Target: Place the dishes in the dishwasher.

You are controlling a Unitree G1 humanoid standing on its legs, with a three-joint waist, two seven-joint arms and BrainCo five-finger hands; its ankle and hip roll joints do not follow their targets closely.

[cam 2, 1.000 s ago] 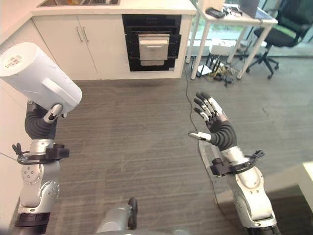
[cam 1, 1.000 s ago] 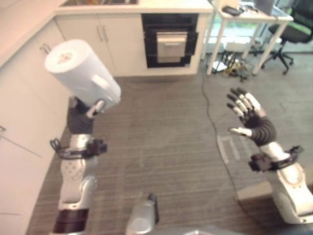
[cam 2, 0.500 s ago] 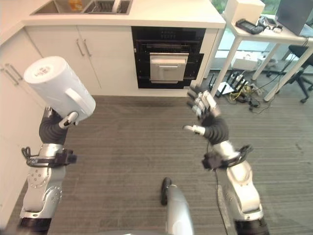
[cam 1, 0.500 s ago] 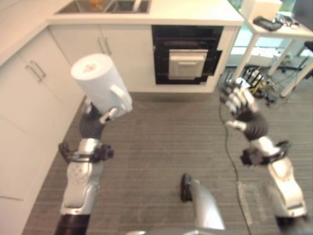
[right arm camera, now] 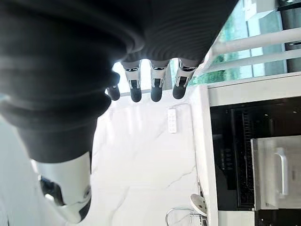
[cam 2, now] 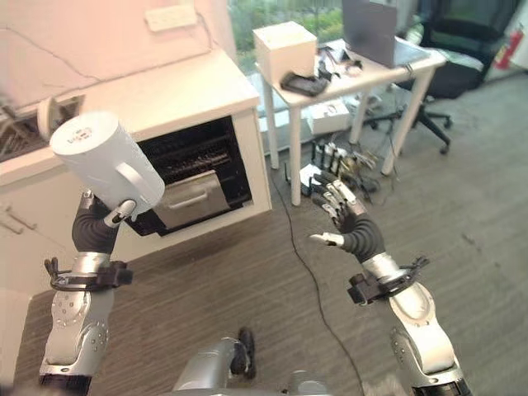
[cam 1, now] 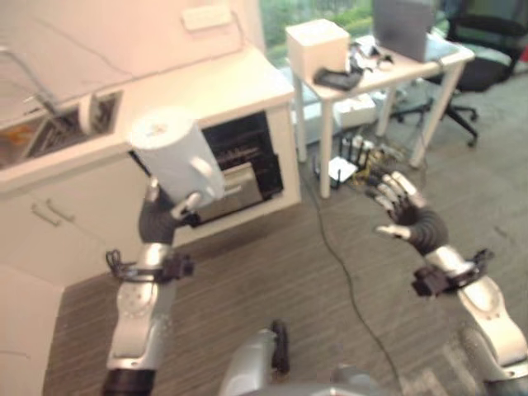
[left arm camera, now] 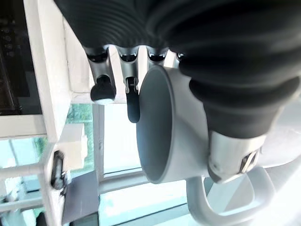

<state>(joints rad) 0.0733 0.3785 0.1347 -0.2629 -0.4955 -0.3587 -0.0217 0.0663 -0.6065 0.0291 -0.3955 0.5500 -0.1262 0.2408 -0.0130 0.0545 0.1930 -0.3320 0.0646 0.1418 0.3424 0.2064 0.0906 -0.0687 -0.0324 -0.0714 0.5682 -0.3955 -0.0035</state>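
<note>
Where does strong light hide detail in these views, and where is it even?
Left wrist view: the window behind the mug is burnt out to white, and the left hand holding the mug stands dark against it. Right wrist view: the right hand is a dark mass against the bright wall, its fingers straight. Right eye view: even light, no hard glare.

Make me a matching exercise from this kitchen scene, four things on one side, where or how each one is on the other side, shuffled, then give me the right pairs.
Things:
1. white mug
2. right hand
3. white box
4. dishwasher

Places or states:
A. on the white table
B. under the counter, its inside showing dark
C. held up in the left hand
D. open, holding nothing

Pairs: 1-C, 2-D, 3-A, 4-B
</note>
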